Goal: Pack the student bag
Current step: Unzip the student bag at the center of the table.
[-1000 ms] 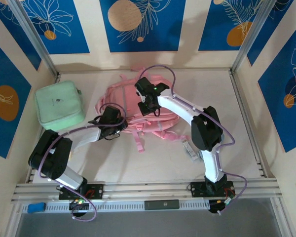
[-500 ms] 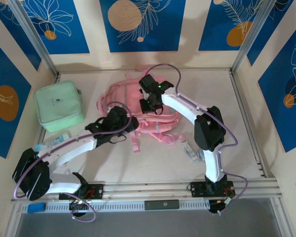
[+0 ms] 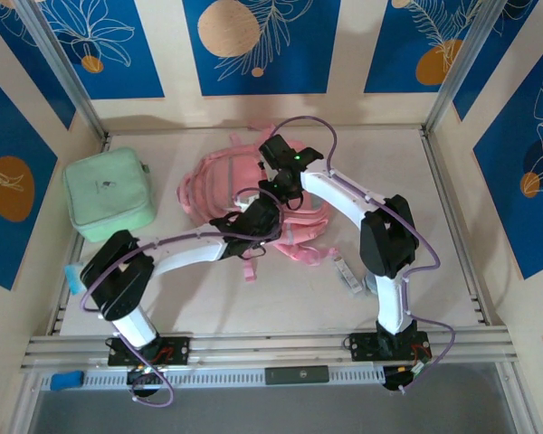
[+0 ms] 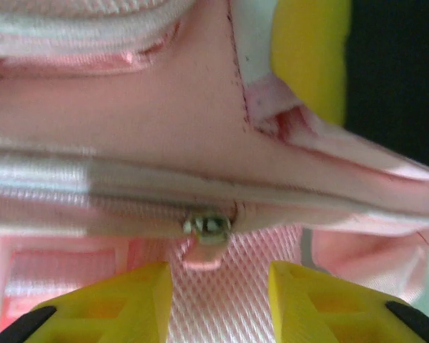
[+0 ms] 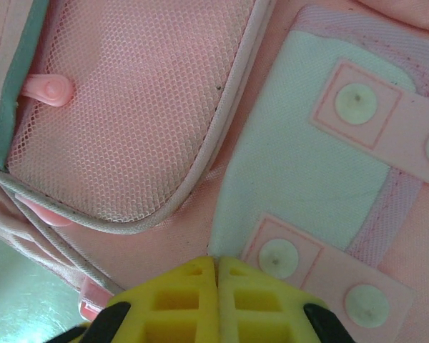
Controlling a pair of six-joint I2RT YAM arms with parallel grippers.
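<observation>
The student bag (image 3: 219, 176), soft and pink, lies at the back middle of the table. My left gripper (image 3: 264, 212) reaches over its near side. In the left wrist view that gripper (image 4: 222, 275) is open. A metal zip slider (image 4: 209, 227) with a pink pull tab (image 4: 200, 259) sits just beyond its fingertips, over pink mesh. My right gripper (image 3: 279, 188) is on the bag's right part. Its yellow fingers (image 5: 186, 296) are shut, and its tips (image 5: 217, 261) pinch the bag fabric (image 5: 164, 236) at the corner of a white patch (image 5: 300, 164).
A mint green square zip case (image 3: 109, 192) stands at the left. Small pale items (image 3: 348, 273) lie on the table right of the bag's loose straps (image 3: 250, 262). A blue thing (image 3: 72, 276) shows by the left arm's elbow. The walls stand close on three sides.
My left arm has swung right, from the bag's left edge to its middle. The right gripper has barely moved and stays shut. The bag has bunched up a little.
</observation>
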